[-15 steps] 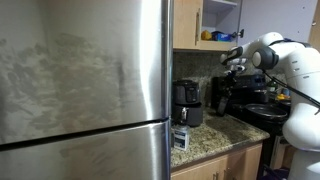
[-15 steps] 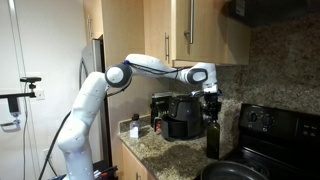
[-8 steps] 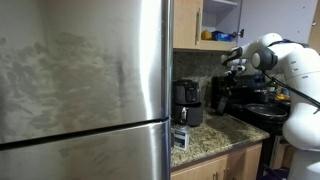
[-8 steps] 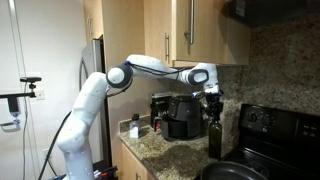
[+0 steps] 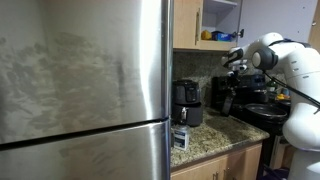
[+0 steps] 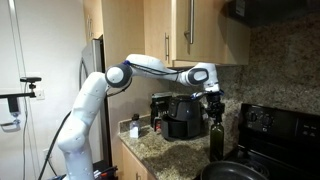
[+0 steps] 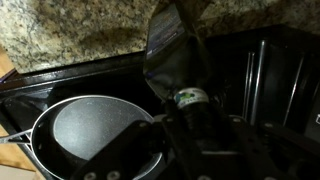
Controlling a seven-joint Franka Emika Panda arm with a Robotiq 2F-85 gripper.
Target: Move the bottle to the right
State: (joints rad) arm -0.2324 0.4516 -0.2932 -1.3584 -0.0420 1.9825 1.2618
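Note:
The bottle (image 6: 216,138) is tall, dark and upright, at the counter's end between a black appliance and the stove. My gripper (image 6: 213,101) comes down from above and is shut on its neck. In the wrist view the bottle's cap (image 7: 190,97) shows between the dark fingers (image 7: 196,112); the bottle's body shows beyond it. In an exterior view the gripper (image 5: 231,72) hangs over the dark bottle (image 5: 224,100), which is hard to tell from the things behind it. I cannot tell whether the bottle's base touches the counter.
A round black appliance (image 6: 183,116) and a coffee maker (image 6: 159,110) stand left of the bottle. A black stove (image 6: 275,125) with a dark pan (image 7: 90,135) lies to the right. The granite counter (image 7: 70,30) and wall cabinets (image 6: 190,30) border the space.
The gripper and the bottle have shifted slightly to the right, toward the stove, in an exterior view. The rest is unchanged.

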